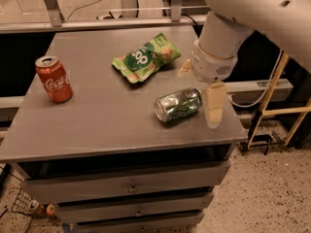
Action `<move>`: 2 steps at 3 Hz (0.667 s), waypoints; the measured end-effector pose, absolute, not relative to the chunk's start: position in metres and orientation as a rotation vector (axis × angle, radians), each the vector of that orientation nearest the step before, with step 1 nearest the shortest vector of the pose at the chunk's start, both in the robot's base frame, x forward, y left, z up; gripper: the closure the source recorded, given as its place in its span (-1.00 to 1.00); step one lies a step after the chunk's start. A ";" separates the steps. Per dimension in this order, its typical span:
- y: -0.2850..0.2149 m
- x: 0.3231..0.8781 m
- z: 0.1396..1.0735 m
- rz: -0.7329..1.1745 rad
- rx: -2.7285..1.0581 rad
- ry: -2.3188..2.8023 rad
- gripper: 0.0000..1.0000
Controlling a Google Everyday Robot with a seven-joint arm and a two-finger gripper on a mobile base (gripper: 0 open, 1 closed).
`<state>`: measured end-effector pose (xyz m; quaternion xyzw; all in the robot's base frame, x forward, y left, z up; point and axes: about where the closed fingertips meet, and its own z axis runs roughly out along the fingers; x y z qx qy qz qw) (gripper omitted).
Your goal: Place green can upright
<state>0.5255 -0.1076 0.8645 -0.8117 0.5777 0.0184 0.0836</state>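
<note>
The green can (pixel 177 105) lies on its side on the grey table (pixel 107 125), near the front right corner, with its silver top end facing front-left. My gripper (pixel 198 97) hangs from the white arm just right of the can and is open. One beige finger (pixel 214 106) is down beside the can's right end. The other finger (pixel 184 68) is behind the can, near the snack bag. The gripper holds nothing.
A red Coca-Cola can (pixel 54 79) stands upright at the table's left side. A flat green snack bag (pixel 146 57) lies at the back middle. The table's right edge is close to the gripper, and drawers sit below the top.
</note>
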 end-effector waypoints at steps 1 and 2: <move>-0.093 0.527 0.856 0.050 -2.474 1.681 -1.00; -0.082 0.528 0.847 0.051 -2.519 1.653 -1.00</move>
